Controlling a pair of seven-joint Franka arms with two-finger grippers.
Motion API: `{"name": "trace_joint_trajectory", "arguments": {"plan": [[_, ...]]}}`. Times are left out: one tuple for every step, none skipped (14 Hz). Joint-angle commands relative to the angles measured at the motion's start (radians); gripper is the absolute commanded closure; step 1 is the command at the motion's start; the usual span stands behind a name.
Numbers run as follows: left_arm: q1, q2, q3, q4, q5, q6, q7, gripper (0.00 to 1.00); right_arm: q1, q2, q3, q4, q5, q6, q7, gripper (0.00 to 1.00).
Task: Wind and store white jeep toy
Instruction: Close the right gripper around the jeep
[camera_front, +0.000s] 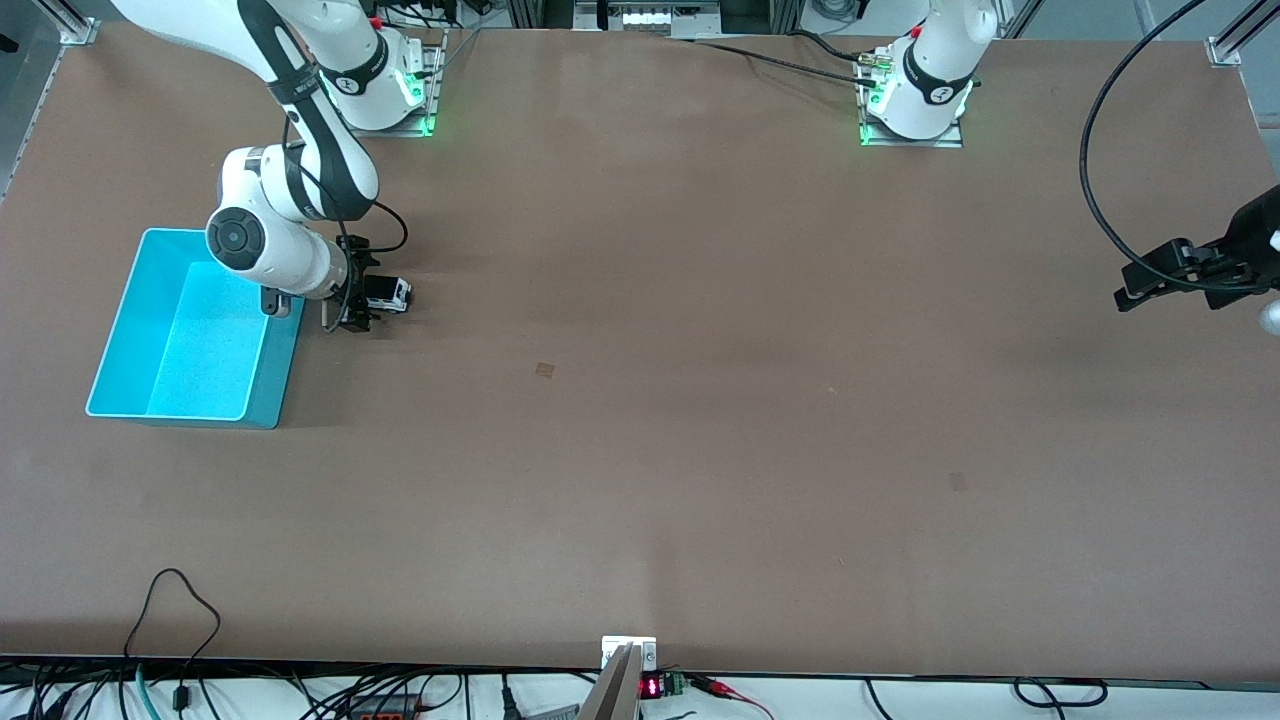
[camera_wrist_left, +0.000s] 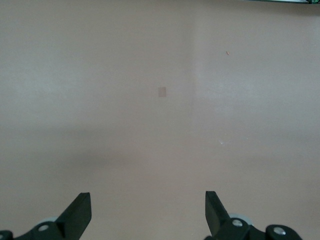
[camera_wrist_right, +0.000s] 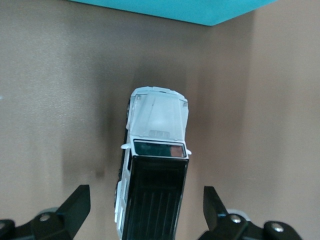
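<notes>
The white jeep toy (camera_front: 390, 293) stands on the brown table beside the teal bin (camera_front: 130, 330), toward the right arm's end. My right gripper (camera_front: 360, 300) is low over it and open. In the right wrist view the jeep (camera_wrist_right: 155, 150) shows its black ribbed roof between the two fingers (camera_wrist_right: 75, 205), which stand apart from its sides, with my right gripper (camera_wrist_right: 145, 200) centred over the roof. A corner of the bin (camera_wrist_right: 200, 10) shows close to the jeep's hood. My left gripper (camera_front: 1150, 285) waits open and empty over the left arm's end of the table, and the left wrist view (camera_wrist_left: 147, 200) shows only bare table.
The teal bin holds nothing that I can see. A small dark patch (camera_front: 545, 370) marks the middle of the table and another patch (camera_front: 957, 481) lies nearer the front camera. Cables (camera_front: 170, 600) run along the front edge.
</notes>
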Motion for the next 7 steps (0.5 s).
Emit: {"name": "trace_joint_trajectory", "arguments": {"plan": [[0.002,-0.005,0.003,0.007,-0.012,-0.020,0.006,0.00,0.006,-0.027,0.006,-0.032,0.008,0.001,-0.001,0.00],[0.000,-0.005,0.003,0.007,-0.013,-0.020,0.004,0.00,0.006,-0.032,0.007,-0.034,0.008,-0.005,-0.001,0.00],[0.002,-0.005,0.003,0.007,-0.013,-0.023,0.006,0.00,0.006,-0.036,0.015,-0.035,0.006,-0.008,-0.001,0.00],[0.002,-0.006,0.003,0.007,-0.013,-0.023,0.006,0.00,0.003,-0.038,0.030,-0.035,0.008,-0.008,0.000,0.00],[0.002,-0.005,0.003,0.007,-0.013,-0.023,0.004,0.00,0.003,-0.038,0.035,-0.035,0.008,-0.008,0.000,0.00],[0.002,-0.006,0.003,0.007,-0.013,-0.023,0.004,0.00,0.003,-0.038,0.035,-0.035,0.008,-0.008,-0.001,0.00],[0.002,-0.006,0.003,0.007,-0.013,-0.023,0.004,0.00,0.001,-0.036,0.035,-0.037,0.006,-0.007,-0.001,0.00]]}}
